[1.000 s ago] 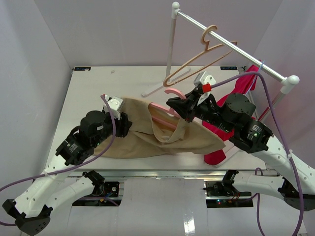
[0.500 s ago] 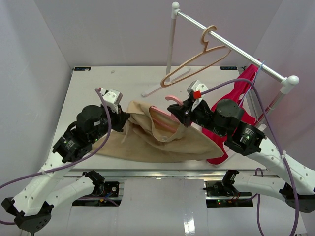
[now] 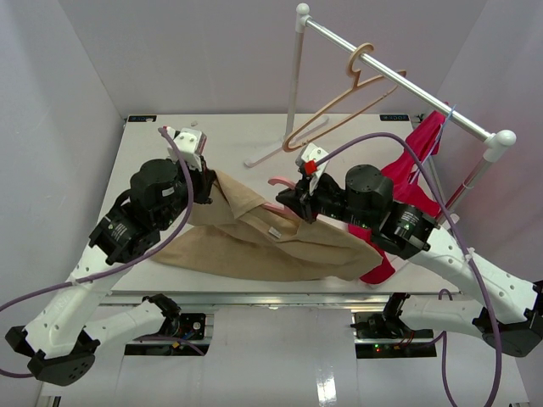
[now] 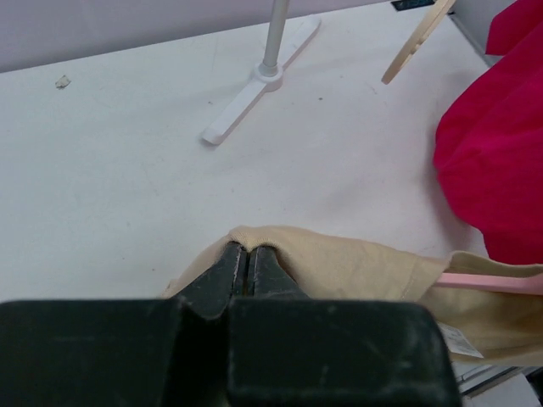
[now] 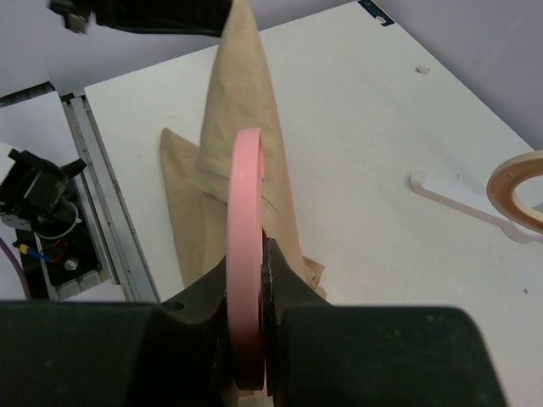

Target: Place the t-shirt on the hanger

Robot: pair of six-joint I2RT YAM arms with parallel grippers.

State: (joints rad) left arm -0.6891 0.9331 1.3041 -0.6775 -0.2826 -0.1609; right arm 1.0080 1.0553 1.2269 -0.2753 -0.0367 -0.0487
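Note:
The tan t-shirt [image 3: 254, 242] is stretched between both arms above the table's front half, and its lower part lies on the table. My left gripper [image 3: 206, 180] is shut on a fold of the t-shirt [image 4: 339, 263] at its upper left corner. My right gripper [image 3: 293, 199] is shut on the pink hanger [image 5: 246, 254]. The hanger's hook [image 3: 280, 181] sticks out above the cloth, and the rest of the frame is mostly hidden inside the shirt. One pink arm [image 4: 484, 281] pokes from the cloth in the left wrist view.
A white garment rail [image 3: 399, 80] on a stand [image 3: 293, 93] rises at the back right. A peach-tan hanger [image 3: 339, 106] hangs on it. A magenta-red garment [image 3: 407, 174] hangs and lies at the right, beside my right arm. The rail's foot [image 4: 254, 93] lies on the table.
My left gripper has lifted the shirt's corner up and back. My right gripper has moved left with the pink hanger, and the hanger has gone deeper into the shirt.

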